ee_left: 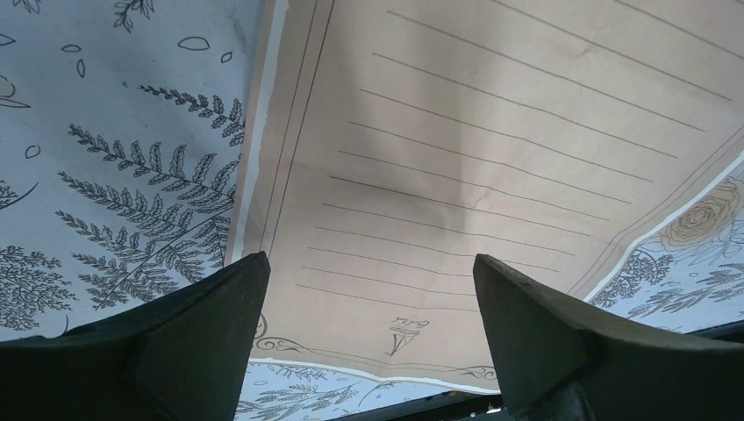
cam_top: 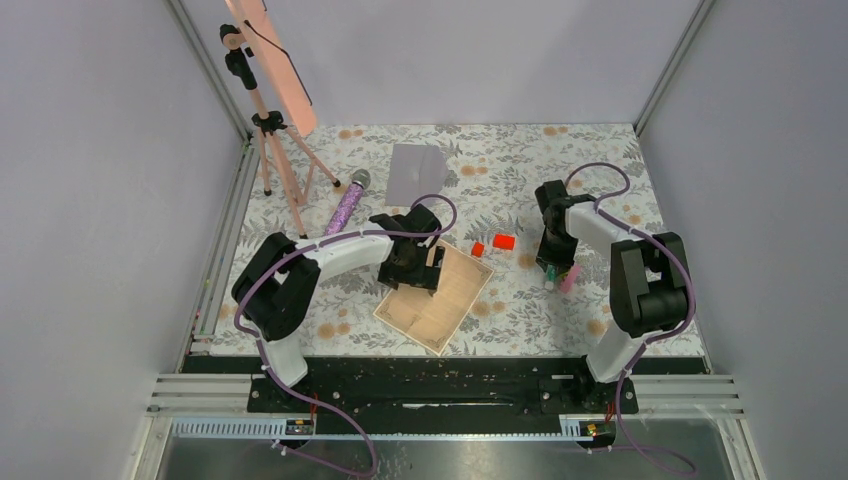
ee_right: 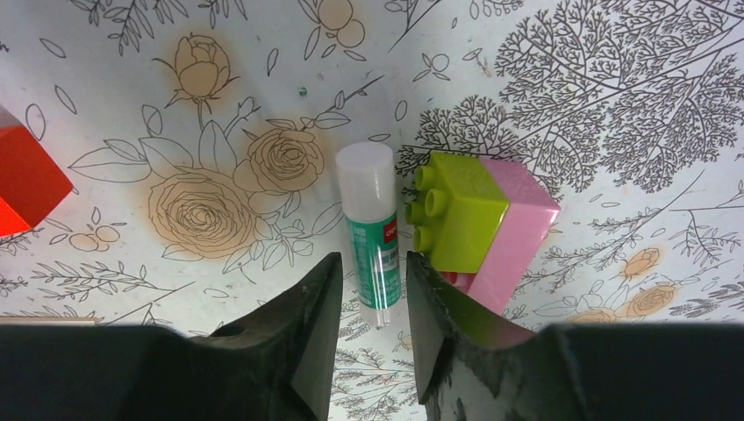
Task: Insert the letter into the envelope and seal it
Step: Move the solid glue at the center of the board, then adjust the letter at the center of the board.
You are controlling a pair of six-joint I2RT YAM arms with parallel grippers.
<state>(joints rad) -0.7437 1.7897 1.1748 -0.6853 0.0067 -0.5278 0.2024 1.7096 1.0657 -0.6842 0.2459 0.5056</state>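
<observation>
The letter (cam_top: pixel 443 297), a cream lined sheet, lies flat at the table's middle front. My left gripper (cam_top: pixel 409 268) is open over its far left corner. In the left wrist view the letter (ee_left: pixel 456 158) fills the space between and beyond the gripper (ee_left: pixel 368 263), whose jaws stand wide apart with nothing in them. The grey-lilac envelope (cam_top: pixel 417 172) lies flat at the back, apart from the letter. My right gripper (ee_right: pixel 374 259) is low over the table, narrowly open, its fingertips on either side of a glue stick (ee_right: pixel 372 219) with gaps showing on both sides.
A green-and-pink toy block (ee_right: pixel 478 219) lies right beside the glue stick. Two red blocks (cam_top: pixel 503 241) sit between the arms. A purple microphone (cam_top: pixel 347 204) lies and a pink tripod (cam_top: pixel 278 160) stands at the back left. Walls enclose the table.
</observation>
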